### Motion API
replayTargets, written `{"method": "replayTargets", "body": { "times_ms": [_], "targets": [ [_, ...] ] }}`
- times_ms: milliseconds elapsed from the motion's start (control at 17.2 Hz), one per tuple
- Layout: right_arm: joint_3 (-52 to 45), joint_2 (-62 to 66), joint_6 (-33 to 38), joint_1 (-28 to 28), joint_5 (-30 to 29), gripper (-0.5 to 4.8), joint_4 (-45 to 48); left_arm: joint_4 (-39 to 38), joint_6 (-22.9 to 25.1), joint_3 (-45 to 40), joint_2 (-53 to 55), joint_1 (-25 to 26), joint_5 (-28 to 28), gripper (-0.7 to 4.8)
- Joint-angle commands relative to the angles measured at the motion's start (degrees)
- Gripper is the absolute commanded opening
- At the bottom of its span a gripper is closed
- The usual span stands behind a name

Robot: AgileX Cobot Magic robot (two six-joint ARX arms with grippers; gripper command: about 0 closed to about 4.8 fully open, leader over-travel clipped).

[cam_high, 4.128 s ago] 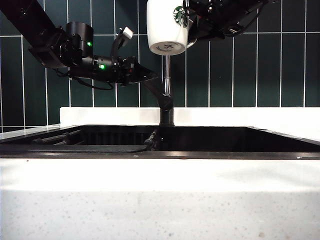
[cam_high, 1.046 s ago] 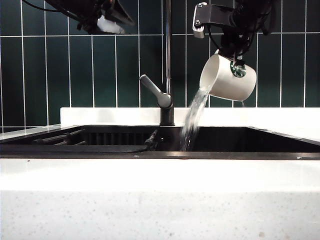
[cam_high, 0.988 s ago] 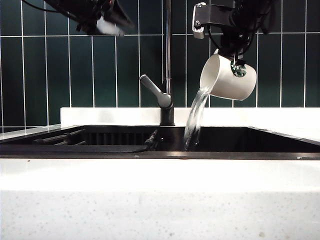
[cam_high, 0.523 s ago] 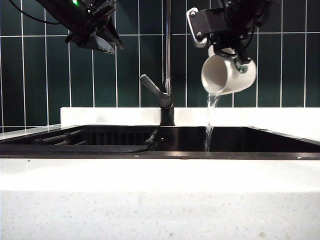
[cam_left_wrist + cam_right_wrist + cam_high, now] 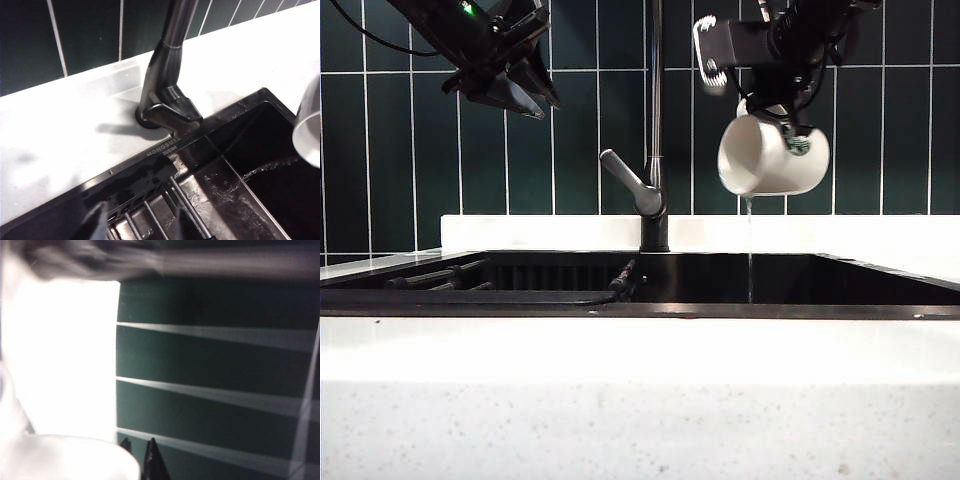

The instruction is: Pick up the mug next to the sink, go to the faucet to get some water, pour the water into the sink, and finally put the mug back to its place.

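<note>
**Pour nearly done, mug still to go back**

Progress, judged from how things lie now: the mug [image 5: 772, 157] is up in the air, tipped well over w/ its mouth facing left and down, and only a thin trickle of water [image 5: 750, 250] drops from its rim into the sink [image 5: 820, 285]. So pick-up, fill and most of the pour look finished. Left to do: let the last drops fall, turn the mug upright, carry it to its spot on the table [image 5: 640, 390] beside the sink, set it down, let go.

Faucet [image 5: 654, 150]: no water seen coming from it; its lever [image 5: 625, 178] angles up to the left.

Right pincer [image 5: 788, 118]: clenched on the mug, gripping from above at the side w/ the green logo; the mug hangs just under it, right of the faucet pipe and above the right part of the sink. Right wrist view is blurred, shows only white mug [image 5: 65, 460] close against the fingertips [image 5: 150, 460] w/ the green tiles behind.

Left pincer [image 5: 525, 85]: high at upper left, well apart from the mug, holding nothing. Whether its jaws are spread or closed I can't tell; they're dark against the tiles and barely show in the left wrist view, which looks down on the faucet base [image 5: 162, 102] and the wet sink [image 5: 240, 195], mug rim [image 5: 307, 137] at the edge.
</note>
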Motion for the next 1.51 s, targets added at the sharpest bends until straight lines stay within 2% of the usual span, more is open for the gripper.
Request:
{"method": "replayTargets", "body": {
  "times_ms": [58, 233, 349, 407, 523, 639, 814, 1105, 1512],
  "targets": [
    [0.7, -1.1, 18.1, -2.2, 3.5, 0.21, 4.4, -0.4, -0.2, 0.2, -2.7, 0.0, -4.1, 1.14],
    [0.6, -1.9, 37.8, -5.9, 5.4, 0.21, 2.8, -2.0, -0.1, 0.0, -6.2, 0.0, -6.2, 0.79],
    [0.6, -2.4, 47.8, -8.0, 5.4, 0.21, 2.2, -4.8, 0.3, 0.0, -7.7, 0.0, -8.8, 0.78],
    [0.5, -2.8, 53.8, -9.3, 5.2, 0.20, 1.8, -7.3, 1.3, 0.0, -8.9, 0.0, -10.3, 0.48],
    [0.4, -2.8, 61.9, -12.2, 2.8, 0.16, 0.9, -6.9, 1.1, -1.9, -11.6, -0.1, -15.0, 0.45],
    [-0.4, -3.0, 65.9, -14.4, 1.7, 0.11, 0.9, -3.9, 0.9, -5.9, -14.8, -0.1, -16.7, 0.25],
    [-6.3, -5.6, 70.1, -19.1, -2.1, 0.09, 4.5, 2.5, 0.9, -17.0, -22.0, -0.1, -17.9, 0.25],
    [-17.4, -7.8, 80.1, -24.1, -3.7, 0.08, 15.7, 11.1, -0.1, -30.3, -28.7, -0.1, -17.9, 0.25],
    [-32.3, -7.8, 83.1, -25.4, -3.5, 0.08, 33.7, 25.6, -2.3, -49.7, -39.4, -0.1, -20.6, 0.25]
  ]
}}
